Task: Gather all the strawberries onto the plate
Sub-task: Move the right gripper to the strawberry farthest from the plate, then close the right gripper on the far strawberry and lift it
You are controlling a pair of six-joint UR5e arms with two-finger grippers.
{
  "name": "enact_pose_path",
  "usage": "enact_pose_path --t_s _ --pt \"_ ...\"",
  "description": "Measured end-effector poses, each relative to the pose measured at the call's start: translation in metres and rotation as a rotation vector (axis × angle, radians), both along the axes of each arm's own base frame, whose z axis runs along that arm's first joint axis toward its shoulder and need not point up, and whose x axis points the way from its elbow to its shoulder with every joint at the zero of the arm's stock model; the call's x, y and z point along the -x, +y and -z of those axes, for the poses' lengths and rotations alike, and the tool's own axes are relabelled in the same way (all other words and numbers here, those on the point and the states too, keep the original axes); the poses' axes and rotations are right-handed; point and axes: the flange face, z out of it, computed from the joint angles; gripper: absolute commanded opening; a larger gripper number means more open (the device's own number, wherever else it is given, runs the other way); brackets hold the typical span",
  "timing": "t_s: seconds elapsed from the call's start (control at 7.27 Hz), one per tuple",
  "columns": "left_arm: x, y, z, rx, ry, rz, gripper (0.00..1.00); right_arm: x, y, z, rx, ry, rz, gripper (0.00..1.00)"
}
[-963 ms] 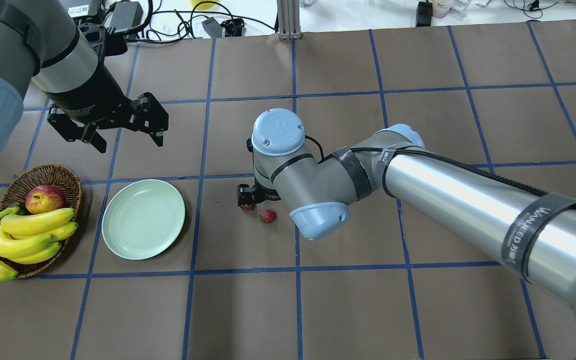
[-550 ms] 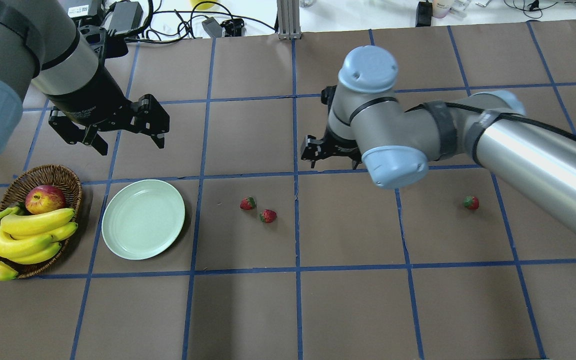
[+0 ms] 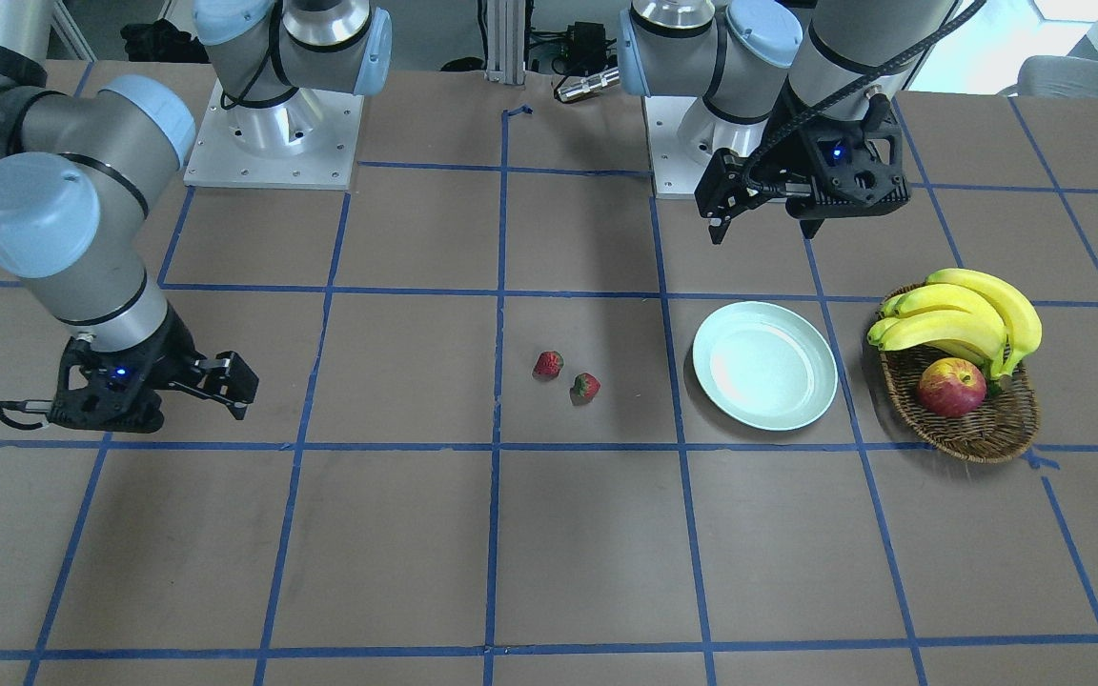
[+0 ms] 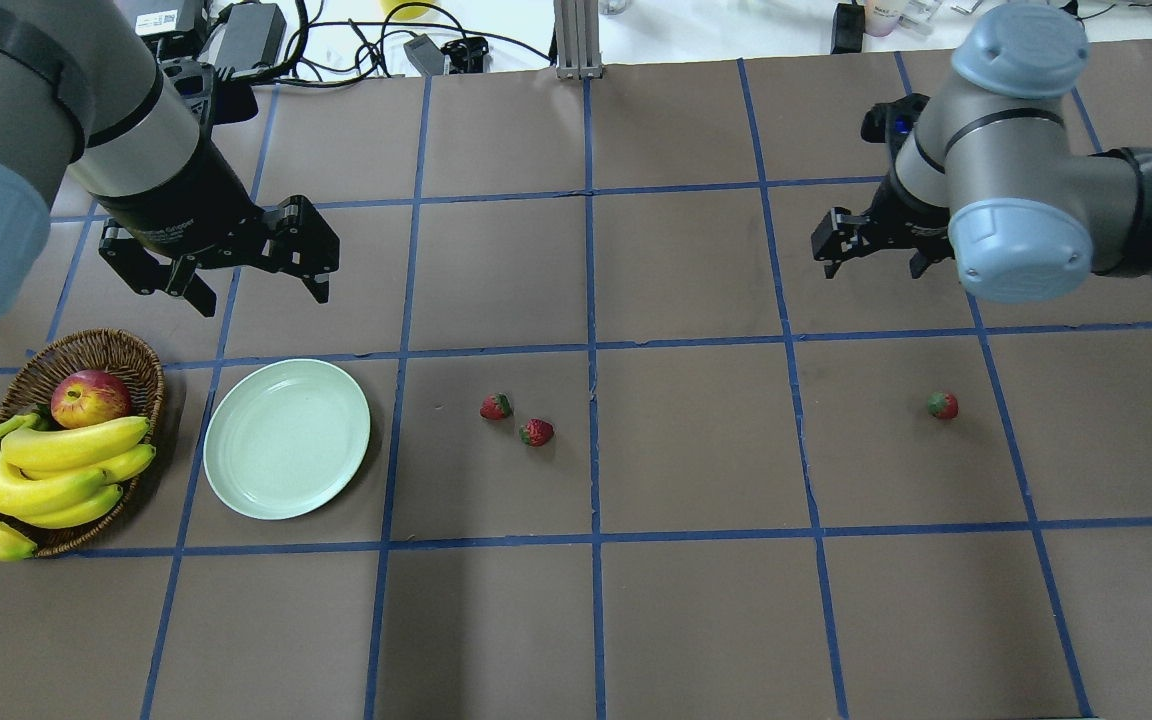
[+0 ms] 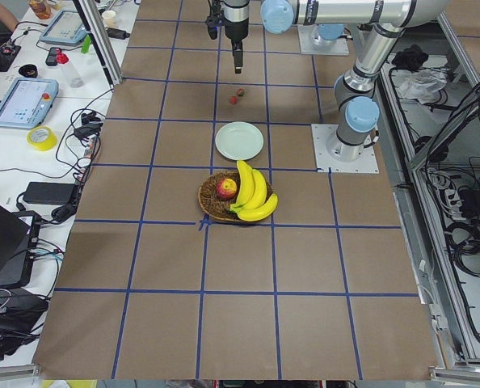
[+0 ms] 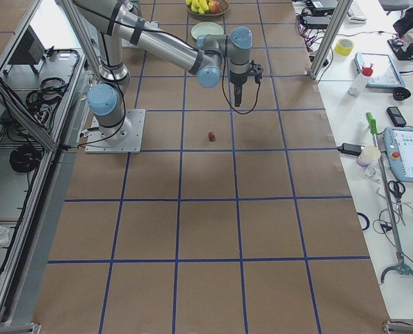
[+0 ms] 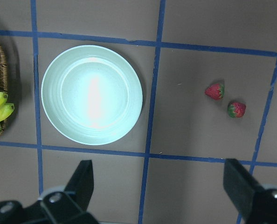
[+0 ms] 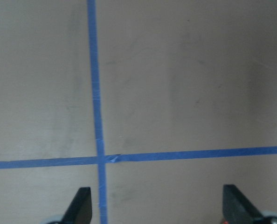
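Two strawberries [image 4: 496, 406] [image 4: 536, 432] lie close together mid-table, right of the empty mint plate [image 4: 286, 438]. A third strawberry [image 4: 943, 405] lies alone far to the right. My left gripper [image 4: 261, 290] hangs open above the table behind the plate; its wrist view shows the plate [image 7: 92, 93] and the strawberry pair [image 7: 214, 91] [image 7: 236, 109] below. My right gripper [image 4: 871, 262] is open and empty, up and behind the lone strawberry. Its wrist view shows only bare table and blue tape. In the front-facing view the lone strawberry is hidden.
A wicker basket [image 4: 141, 350] holding bananas [image 4: 46, 470] and an apple [image 4: 89, 397] stands left of the plate at the table's left edge. Cables and devices lie beyond the far edge. Blue tape lines grid the brown table.
My right arm has swung from over the strawberry pair to the far right and toward the far edge, open and empty. All strawberries stayed put. The left arm barely moved.
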Motion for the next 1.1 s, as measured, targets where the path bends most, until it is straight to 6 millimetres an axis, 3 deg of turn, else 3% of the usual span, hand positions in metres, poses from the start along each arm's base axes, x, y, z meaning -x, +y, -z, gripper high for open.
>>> enact_pose_path --t_s 0.28,0.41,0.55,0.83,0.96,1.1 --pt "0.0 0.0 0.006 -0.009 0.0 0.0 1.0 0.067 0.029 0.037 -0.079 -0.022 0.077 1.0" --pt "0.0 0.0 0.007 -0.008 -0.003 0.0 1.0 0.083 0.048 0.06 -0.113 -0.037 0.107 1.0" --pt "0.0 0.0 0.008 -0.01 -0.004 0.0 1.0 0.086 0.064 0.078 -0.124 -0.043 0.119 1.0" --pt "0.0 0.001 0.011 -0.017 -0.006 0.001 1.0 0.083 0.089 0.108 -0.153 -0.051 0.113 0.88" --pt "0.0 0.001 0.011 -0.017 -0.006 0.003 1.0 0.083 0.094 0.113 -0.161 -0.053 0.095 0.79" --pt "0.0 0.001 0.011 -0.015 -0.005 0.006 1.0 0.083 0.095 0.115 -0.16 -0.057 0.084 0.78"
